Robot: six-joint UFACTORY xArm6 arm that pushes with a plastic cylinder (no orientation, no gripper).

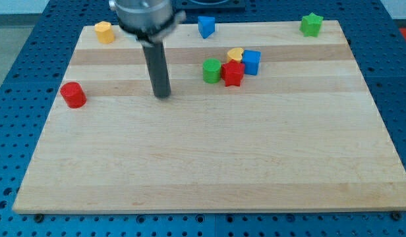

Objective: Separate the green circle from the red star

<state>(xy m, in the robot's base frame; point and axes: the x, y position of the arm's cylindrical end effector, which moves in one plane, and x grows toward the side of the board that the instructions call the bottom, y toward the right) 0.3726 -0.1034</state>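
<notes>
Even, bright light falls from above on the wooden board [209,164], with no glare. Shadows are soft and short: a faint one sits under my tip [163,95]. My upper housing [145,14] at the board's top edge looks blurred; the blocks stay fairly sharp.

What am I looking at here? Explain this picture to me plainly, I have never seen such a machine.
This is one camera picture of a wooden board and a robot arm. The arm has no hand: it ends in a dark rod, and my tip slides on the board to push blocks. Nothing is held. Near the view's top middle sits a tight cluster: green circle, red star, a yellow block and a blue block. My tip stands to the view's left of that cluster, touching nothing. Elsewhere lie a red cylinder, an orange-yellow block, a blue triangular block and a green star.
</notes>
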